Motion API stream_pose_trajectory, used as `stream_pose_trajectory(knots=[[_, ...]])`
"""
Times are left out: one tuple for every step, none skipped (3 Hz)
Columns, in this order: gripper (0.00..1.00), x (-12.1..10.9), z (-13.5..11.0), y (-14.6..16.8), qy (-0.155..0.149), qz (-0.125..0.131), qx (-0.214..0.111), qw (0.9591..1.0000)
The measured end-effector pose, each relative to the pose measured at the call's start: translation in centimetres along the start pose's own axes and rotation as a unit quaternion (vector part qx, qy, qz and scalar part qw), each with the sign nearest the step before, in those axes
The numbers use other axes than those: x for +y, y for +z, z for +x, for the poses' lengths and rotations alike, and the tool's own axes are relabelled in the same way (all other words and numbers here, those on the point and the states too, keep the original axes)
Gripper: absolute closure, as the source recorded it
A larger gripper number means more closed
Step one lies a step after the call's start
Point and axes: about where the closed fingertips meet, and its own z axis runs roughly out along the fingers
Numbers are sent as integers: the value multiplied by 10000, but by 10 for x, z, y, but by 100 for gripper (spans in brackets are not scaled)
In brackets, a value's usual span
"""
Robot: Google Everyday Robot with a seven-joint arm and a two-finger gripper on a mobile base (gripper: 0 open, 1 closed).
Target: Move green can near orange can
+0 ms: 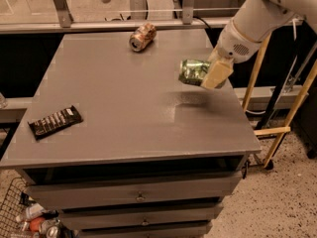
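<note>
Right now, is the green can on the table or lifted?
Lifted: the gripper, above the table near its right edge, holds the green can sideways, shadow below.

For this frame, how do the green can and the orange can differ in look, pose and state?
The green can is green-and-white; the orange can is orange-brown. The green can is gripped in the pincer, held above the table near its right edge; the orange can lies untouched on the table's far side. Both are small drink cans turned on their sides.
</note>
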Motion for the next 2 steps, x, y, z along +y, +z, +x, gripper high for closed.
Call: stream_pose_trajectory(knots=[[100,-39,-4,0,314,190,178,9992],[100,-85,-23,3,754,597,262,9950]])
